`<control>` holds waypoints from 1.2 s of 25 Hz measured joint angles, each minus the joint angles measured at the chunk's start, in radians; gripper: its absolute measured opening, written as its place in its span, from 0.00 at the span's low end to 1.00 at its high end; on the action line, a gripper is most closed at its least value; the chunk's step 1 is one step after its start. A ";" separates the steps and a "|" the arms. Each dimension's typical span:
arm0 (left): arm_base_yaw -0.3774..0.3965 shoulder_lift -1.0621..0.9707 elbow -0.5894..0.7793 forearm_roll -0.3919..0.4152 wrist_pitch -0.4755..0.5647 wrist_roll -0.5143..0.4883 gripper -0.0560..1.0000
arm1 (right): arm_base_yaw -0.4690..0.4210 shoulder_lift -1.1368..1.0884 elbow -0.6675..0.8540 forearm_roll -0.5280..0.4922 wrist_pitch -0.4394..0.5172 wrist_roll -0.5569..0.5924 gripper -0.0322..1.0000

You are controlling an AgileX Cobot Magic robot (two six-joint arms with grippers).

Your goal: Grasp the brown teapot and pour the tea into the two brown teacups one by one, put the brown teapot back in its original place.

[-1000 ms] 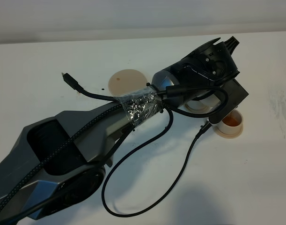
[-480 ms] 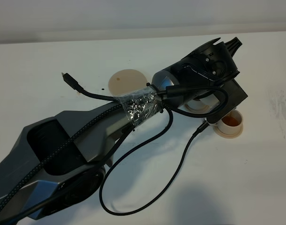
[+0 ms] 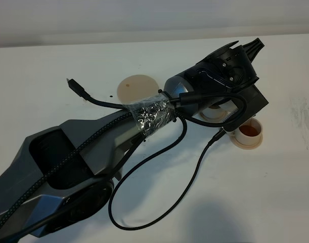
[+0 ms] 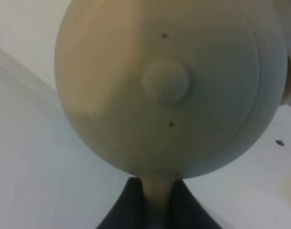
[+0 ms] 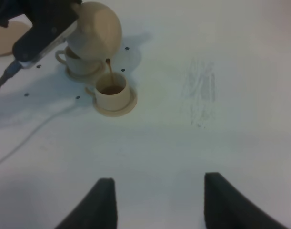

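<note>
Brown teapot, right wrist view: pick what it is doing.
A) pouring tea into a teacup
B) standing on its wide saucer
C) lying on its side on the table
A: a thin stream of tea falls from the tilted brown teapot into the teacup.

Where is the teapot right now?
The round tan clay teapot hangs tipped in the left pincer, right of centre in the high view, pouring into one small tan teacup beside the second teacup.
</note>
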 joint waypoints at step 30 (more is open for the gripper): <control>0.000 0.000 0.000 0.026 -0.050 0.092 0.13 | 0.000 0.000 0.000 0.000 0.000 0.000 0.43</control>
